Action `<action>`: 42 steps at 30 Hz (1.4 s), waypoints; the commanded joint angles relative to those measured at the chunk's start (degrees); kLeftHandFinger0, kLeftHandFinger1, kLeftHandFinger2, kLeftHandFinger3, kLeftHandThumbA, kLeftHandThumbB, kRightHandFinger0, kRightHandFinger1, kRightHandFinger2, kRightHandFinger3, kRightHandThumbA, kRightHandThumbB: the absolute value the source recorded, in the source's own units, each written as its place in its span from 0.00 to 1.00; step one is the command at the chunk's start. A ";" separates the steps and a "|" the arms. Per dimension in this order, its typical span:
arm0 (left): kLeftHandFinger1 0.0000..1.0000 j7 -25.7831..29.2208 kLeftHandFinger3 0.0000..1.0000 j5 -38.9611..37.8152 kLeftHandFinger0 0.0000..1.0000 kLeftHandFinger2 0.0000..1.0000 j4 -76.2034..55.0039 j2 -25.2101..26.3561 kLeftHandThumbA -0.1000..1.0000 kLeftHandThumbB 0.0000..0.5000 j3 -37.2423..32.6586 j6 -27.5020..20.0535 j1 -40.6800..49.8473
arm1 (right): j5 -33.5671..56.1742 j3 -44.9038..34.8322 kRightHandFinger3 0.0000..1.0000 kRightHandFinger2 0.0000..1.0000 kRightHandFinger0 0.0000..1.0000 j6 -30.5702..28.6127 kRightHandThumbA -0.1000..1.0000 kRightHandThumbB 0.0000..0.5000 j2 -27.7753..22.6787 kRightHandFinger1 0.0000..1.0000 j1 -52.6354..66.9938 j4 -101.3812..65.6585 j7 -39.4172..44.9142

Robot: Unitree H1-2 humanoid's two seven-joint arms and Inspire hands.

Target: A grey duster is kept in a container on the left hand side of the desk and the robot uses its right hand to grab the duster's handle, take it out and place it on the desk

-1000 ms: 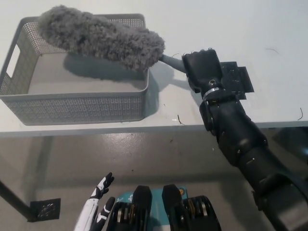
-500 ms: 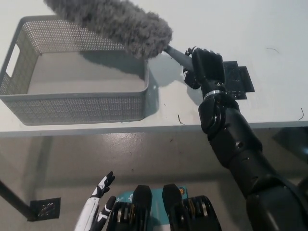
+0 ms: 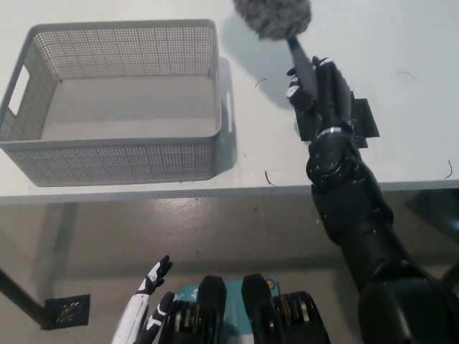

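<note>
Now the right robot hand (image 3: 320, 86) is clenched around the stiff handle of the duster (image 3: 276, 16), held above the worktop (image 3: 401, 43) clear of the basket (image 3: 115, 100); its fluffy head looks light and soft; the left robot hand (image 3: 149, 290) hangs low with its fingers apart.

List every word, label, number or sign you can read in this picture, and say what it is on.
None can be read: no print shows on the grey basket, the duster in the right hand, the black plate under that hand, the desk or the left hand.
</note>
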 commanded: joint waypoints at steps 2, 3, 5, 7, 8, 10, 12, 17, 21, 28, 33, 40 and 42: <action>1.00 -0.44 1.00 1.25 1.00 1.00 -1.03 1.13 1.00 0.03 -0.65 -1.38 -1.09 | 10.03 -0.64 0.21 0.28 0.00 -8.15 0.03 0.12 -1.03 0.00 -8.74 -6.65 -5.30; 1.00 -0.39 1.00 1.37 1.00 1.00 -1.06 1.16 1.00 0.03 -0.68 -1.38 -1.07 | 10.09 -0.12 0.23 0.31 0.00 -7.94 0.00 0.15 -1.75 0.01 -7.88 -6.90 -4.78; 1.00 -0.07 1.00 1.62 1.00 1.00 -1.16 1.15 1.00 0.03 -0.61 -1.45 -1.06 | 9.97 1.20 0.26 0.35 0.00 -8.96 0.00 0.21 -3.05 0.02 -6.79 -6.83 -4.44; 1.00 0.20 1.00 1.74 1.00 1.00 -1.16 1.13 1.00 0.04 -0.51 -1.58 -1.02 | 8.52 3.40 0.35 0.46 0.00 -9.13 0.00 0.28 -4.92 0.05 -5.26 -6.93 -4.38; 1.00 0.07 1.00 1.50 1.00 1.00 -1.42 1.18 1.00 0.06 -0.38 -1.24 -0.87 | 6.92 5.27 0.39 0.49 0.00 -9.81 0.00 0.29 -6.53 0.06 -4.12 -6.54 -5.17; 1.00 -0.07 1.00 1.22 1.00 1.00 -1.42 1.31 1.00 0.05 -0.31 -1.30 -0.87 | 6.55 6.95 0.49 0.58 0.00 -9.45 0.00 0.30 -8.37 0.10 -2.84 -6.38 -5.26; 1.00 0.17 1.00 1.13 1.00 1.00 -1.11 1.45 1.00 0.03 -0.18 -1.94 -0.96 | 5.40 9.30 0.54 0.59 0.00 -9.30 0.00 0.34 -11.32 0.12 -0.58 -6.42 -5.56; 1.00 0.18 1.00 1.38 1.00 1.00 -1.84 1.88 1.00 0.03 0.09 -1.37 -0.78 | 4.61 13.35 0.47 0.56 0.00 -10.72 0.00 0.38 -16.46 0.11 3.78 -5.44 -6.96; 1.00 0.54 1.00 1.78 1.00 1.00 -2.03 1.86 1.00 0.00 0.13 -1.61 -0.43 | 5.66 15.32 0.51 0.58 0.00 -12.23 0.00 0.35 -20.37 0.14 7.62 -4.63 -7.18; 1.00 1.02 1.00 2.04 1.00 1.00 -1.55 2.00 1.00 0.00 0.62 -2.09 -0.48 | 7.71 14.92 0.57 0.60 0.00 -12.23 0.00 0.34 -26.10 0.16 11.31 -3.60 -7.99; 1.00 1.14 1.00 2.18 1.00 1.00 -1.51 1.93 1.00 0.00 0.77 -2.10 -0.52 | 6.01 15.97 0.50 0.63 0.00 -11.54 0.00 0.38 -30.61 0.24 12.49 -5.49 -7.98; 1.00 1.42 1.00 2.65 1.00 1.00 -1.57 1.75 1.00 0.00 0.80 -2.21 -0.40 | 2.52 20.64 0.74 0.82 0.00 -12.81 0.00 0.35 -34.66 0.33 12.46 -7.55 -7.94; 1.00 1.33 1.00 2.55 1.00 1.00 -1.59 1.78 1.00 0.00 0.85 -2.02 -0.52 | 1.20 22.50 0.76 0.82 0.00 -12.95 0.00 0.36 -35.70 0.35 11.93 -8.10 -7.94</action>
